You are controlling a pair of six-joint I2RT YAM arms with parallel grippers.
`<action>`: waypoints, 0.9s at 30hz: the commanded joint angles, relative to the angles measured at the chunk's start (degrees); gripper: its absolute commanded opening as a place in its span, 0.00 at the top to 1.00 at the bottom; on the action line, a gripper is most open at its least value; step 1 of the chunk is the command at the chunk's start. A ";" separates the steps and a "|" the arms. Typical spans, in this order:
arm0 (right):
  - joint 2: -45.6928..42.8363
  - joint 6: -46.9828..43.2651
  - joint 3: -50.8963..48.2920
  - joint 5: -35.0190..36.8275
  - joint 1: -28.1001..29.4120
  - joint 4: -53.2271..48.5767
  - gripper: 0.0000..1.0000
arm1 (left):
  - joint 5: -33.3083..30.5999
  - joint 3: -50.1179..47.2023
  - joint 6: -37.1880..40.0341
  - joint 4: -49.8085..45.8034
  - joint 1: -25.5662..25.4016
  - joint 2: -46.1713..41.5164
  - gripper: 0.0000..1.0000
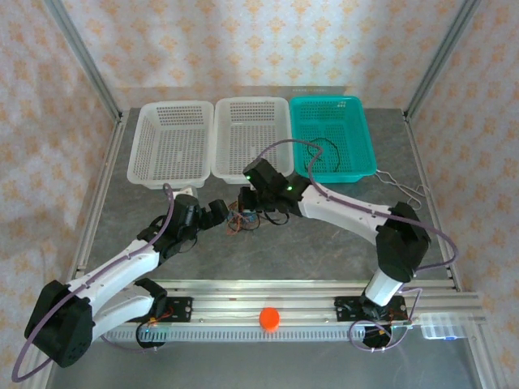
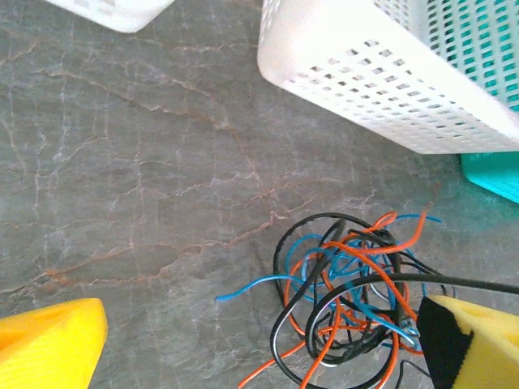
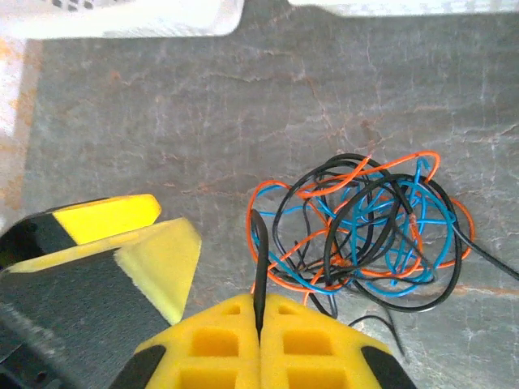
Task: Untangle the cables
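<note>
- Cables (image 3: 365, 235), a black, orange and blue tangle, lie on the grey worktop (image 3: 243, 105), near the middle white basket (image 1: 251, 101).
- Teal basket (image 1: 324, 101) beside it holds a separate black cable (image 1: 328, 154).
- Right gripper (image 3: 259, 308), fingers pressed together, pinches one black strand at the tangle's edge.
- Left gripper (image 2: 259, 356) gapes wide, the tangle between its fingers, close against one.
</note>
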 commanded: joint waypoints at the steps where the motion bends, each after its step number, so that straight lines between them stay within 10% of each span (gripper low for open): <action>1: -2.76 -0.34 -1.63 3.27 0.23 2.96 1.00 | 0.77 -0.53 2.26 2.97 -0.23 -0.75 0.01; 27: -4.07 -2.87 -0.70 -0.62 -0.21 4.42 1.00 | 4.62 -0.20 -0.34 13.44 -0.35 12.61 0.03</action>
